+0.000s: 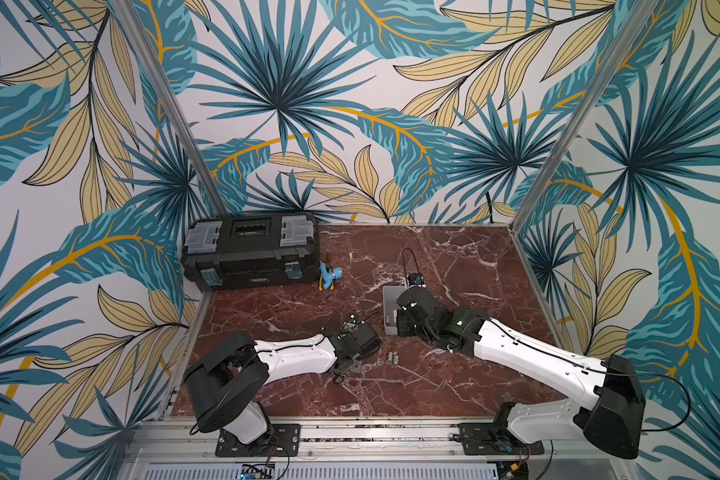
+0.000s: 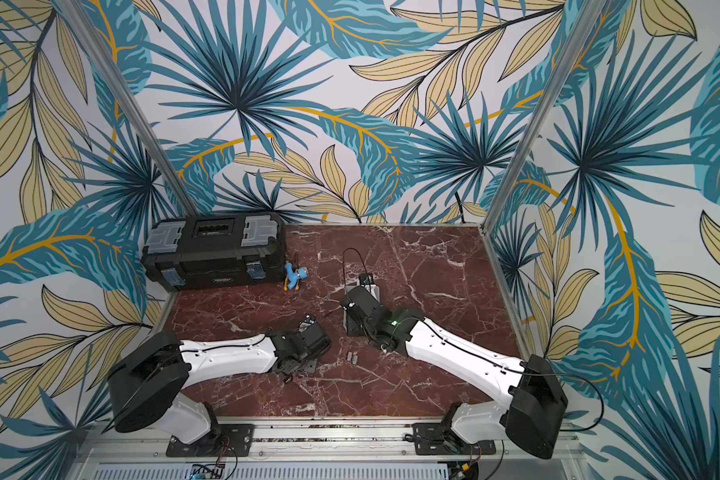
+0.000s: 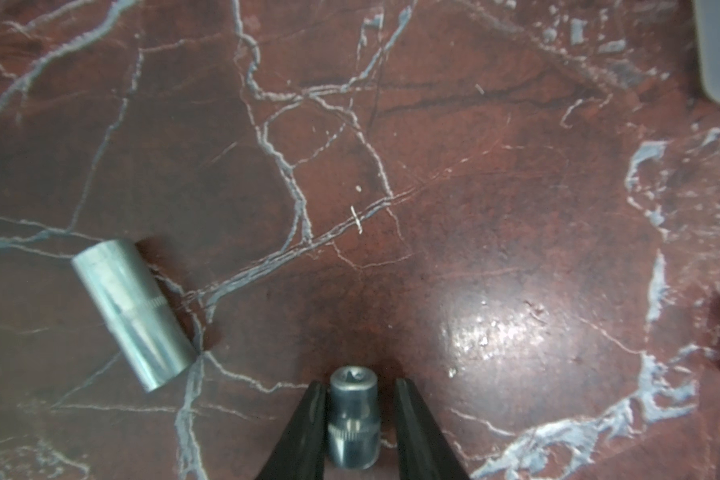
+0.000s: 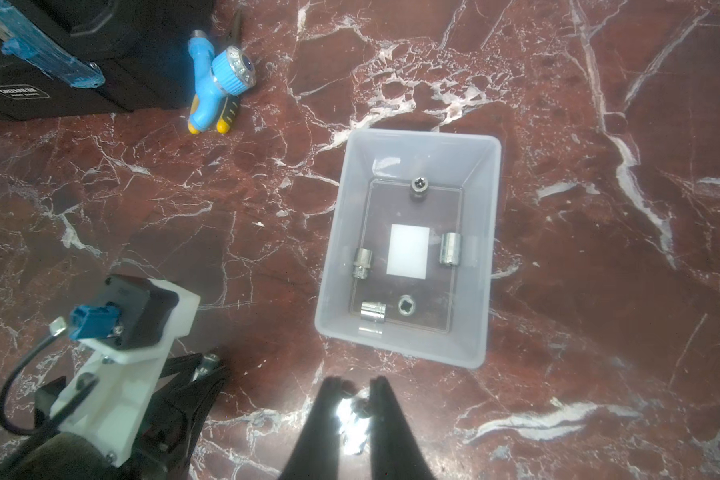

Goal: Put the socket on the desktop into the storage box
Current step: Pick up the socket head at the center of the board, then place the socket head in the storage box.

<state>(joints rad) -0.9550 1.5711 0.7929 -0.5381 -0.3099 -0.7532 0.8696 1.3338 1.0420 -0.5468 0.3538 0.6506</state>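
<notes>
Pickup is the step, we judge: near the storage box [image 4: 334, 266], the right gripper [image 4: 356, 384] is empty above shiny sockets [image 4: 352, 415] that we must carry over the rim; the left gripper [image 3: 358, 384] stands narrow astride a small socket [image 3: 352, 424] on the desktop [image 3: 474, 187], a gap showing. Leaf-papered walls [image 1: 350, 83] enclose that veined marble.

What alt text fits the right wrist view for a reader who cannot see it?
The right gripper is empty above shiny sockets just short of the open storage box, which stands on the marble desktop with five sockets around its white label. A blue spray nozzle and black toolbox lie beyond.
</notes>
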